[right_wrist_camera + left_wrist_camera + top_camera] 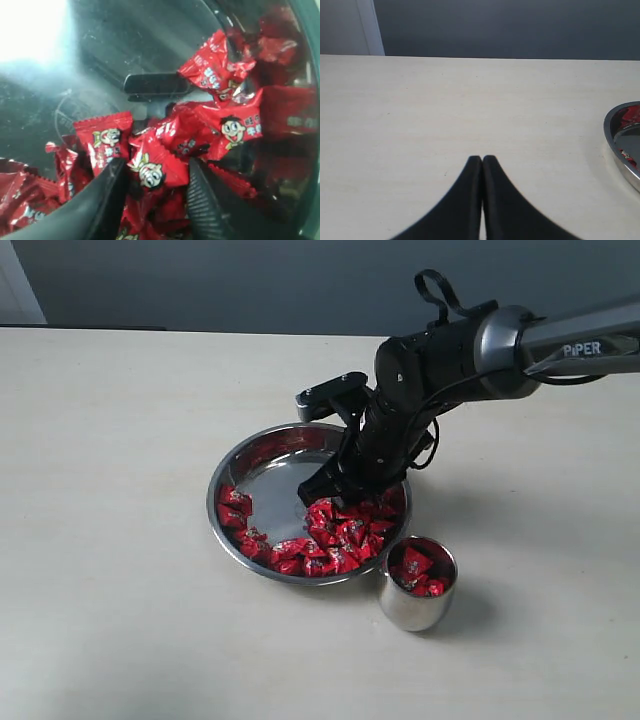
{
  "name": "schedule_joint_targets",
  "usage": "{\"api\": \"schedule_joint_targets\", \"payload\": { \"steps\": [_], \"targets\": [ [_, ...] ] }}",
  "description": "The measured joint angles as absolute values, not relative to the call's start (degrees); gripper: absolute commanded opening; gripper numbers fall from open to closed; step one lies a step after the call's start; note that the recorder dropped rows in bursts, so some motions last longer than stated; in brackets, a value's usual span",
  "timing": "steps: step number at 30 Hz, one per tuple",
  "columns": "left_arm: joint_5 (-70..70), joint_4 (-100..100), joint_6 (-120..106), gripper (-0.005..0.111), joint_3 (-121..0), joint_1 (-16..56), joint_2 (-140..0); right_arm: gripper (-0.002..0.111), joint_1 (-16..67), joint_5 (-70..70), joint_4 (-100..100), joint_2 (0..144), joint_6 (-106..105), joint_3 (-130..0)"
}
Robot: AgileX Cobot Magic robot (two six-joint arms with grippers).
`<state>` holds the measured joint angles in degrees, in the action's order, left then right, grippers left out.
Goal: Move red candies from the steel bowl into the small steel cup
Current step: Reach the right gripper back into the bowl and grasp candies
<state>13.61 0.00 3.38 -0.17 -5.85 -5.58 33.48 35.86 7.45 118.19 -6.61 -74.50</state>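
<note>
While the right claw [332,488] sits down in the bowl [228,478], its jaws stand apart, straddling one candy [150,170] atop the pile. Fingers [107,197] are right at its edges; can't tell if there's a real clamp. Rest of the candies [340,538] are heaped along the bowl's cup side, far side plain steel. Cup [404,612] is upright on the table [120,440], just beside the bowl rim, a few candies inside. Left claw [482,161]: jaws together, holding nothing, well above the table, bowl off to one side.
</note>
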Motion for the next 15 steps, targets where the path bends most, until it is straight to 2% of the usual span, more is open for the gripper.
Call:
{"api": "schedule_joint_targets", "payload": {
  "steps": [4, 6, 15],
  "targets": [
    [13.6, 0.0, 3.4, 0.0, -0.2, -5.9, -5.6, 0.007, 33.5, 35.3, 7.7, 118.4, -6.6, -74.7],
    [13.6, 0.0, 3.4, 0.0, -0.2, -5.9, -5.6, -0.001, 33.5, 34.9, 7.7, 118.4, -6.6, -74.7],
    [13.6, 0.0, 3.4, 0.0, -0.2, -5.9, -5.6, -0.001, 33.5, 33.3, 7.7, 113.1, -6.7, -74.7]
  ]
}}
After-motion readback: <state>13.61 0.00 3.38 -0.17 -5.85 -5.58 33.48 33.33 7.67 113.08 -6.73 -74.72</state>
